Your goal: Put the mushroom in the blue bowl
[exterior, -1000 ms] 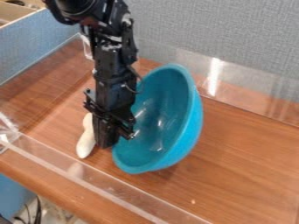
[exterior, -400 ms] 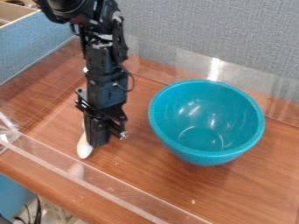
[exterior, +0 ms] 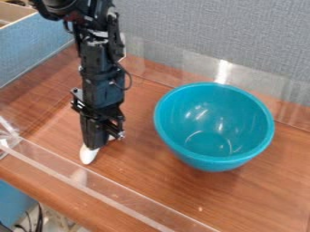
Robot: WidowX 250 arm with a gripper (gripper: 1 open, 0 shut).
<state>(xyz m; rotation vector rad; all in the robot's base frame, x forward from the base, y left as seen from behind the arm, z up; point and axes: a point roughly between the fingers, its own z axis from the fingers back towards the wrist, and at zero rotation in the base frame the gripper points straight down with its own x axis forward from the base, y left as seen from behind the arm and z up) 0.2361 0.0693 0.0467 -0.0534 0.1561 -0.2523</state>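
Camera view, taken from the front of a wooden table (exterior: pixel 182 195) with a low clear plastic rim along its near edge. One black robot arm (exterior: pixel 94 54) comes down from the upper left, and its gripper (exterior: pixel 94 140) points straight down at the table surface. Its jaws are drawn fully together, with no gap visible between them. Just below and in front of the jaw tips, a small cream-white object (exterior: pixel 87 153) rests on the wood. This appears to be the stem of the mushroom; its cap cannot be made out, since the gripper covers the upper part. Whether the closed jaws pinch the mushroom or only stand against it cannot be told from this angle.

To the right of the arm, apart from it, sits the blue bowl (exterior: pixel 216 154), a large, deep, glossy teal vessel. It stands upright on its base with its opening facing up, and its inside shows only light reflections. Bare wood separates the bowl from the gripper and the mushroom.

Behind the table runs a grey fabric partition (exterior: pixel 230 32). A pale box-like edge (exterior: pixel 27 23) is visible at the upper left corner, behind the arm.
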